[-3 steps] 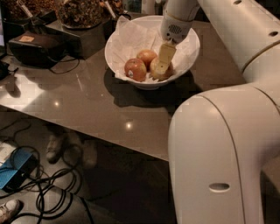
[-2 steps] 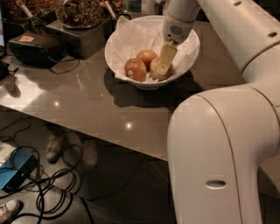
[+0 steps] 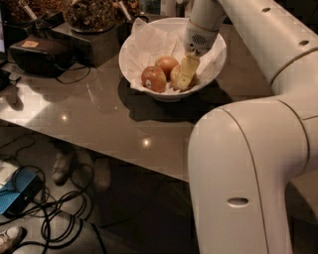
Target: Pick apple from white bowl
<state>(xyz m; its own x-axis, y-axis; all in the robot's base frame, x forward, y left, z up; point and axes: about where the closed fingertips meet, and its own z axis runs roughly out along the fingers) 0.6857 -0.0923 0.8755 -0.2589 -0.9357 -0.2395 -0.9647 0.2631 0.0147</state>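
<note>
Apple (image 3: 174,75) is the word the task turns on, and we take it to be the palest of the three fruits, yellow-green, lying right of centre in the white bowl (image 3: 164,96). The gripper (image 3: 184,78) hangs straight over it, dropped down from the wrist above, and covers most of its near face, so only a pale strip shows at the left edge. We judge that the fruit lies directly under and within the gripper's reach, not off to one side. Whether the gripper is spread around it, shut on it, or merely pressed against it, we cannot tell from this view. Being round, the fruit offers no long axis to line up with. What matters more is its neighbours: the redder apple (image 3: 153,79) sits just beside it on the left with a small gap between them, and the orange-red apple (image 3: 167,63) lies close behind. We would expect a straight vertical lift to disturb them least.

Crumpled paper (image 3: 149,43) lines the bowl, which gives a soft, uneven bed that could let the fruit roll. The bowl stands on a dark glossy table (image 3: 99,116), near its far side. A black box (image 3: 39,49) and a jar of dark contents (image 3: 92,12) stand well apart to the left. The robot's own white arm (image 3: 248,149) fills the right foreground, and cables (image 3: 54,213) trail on the floor below.
</note>
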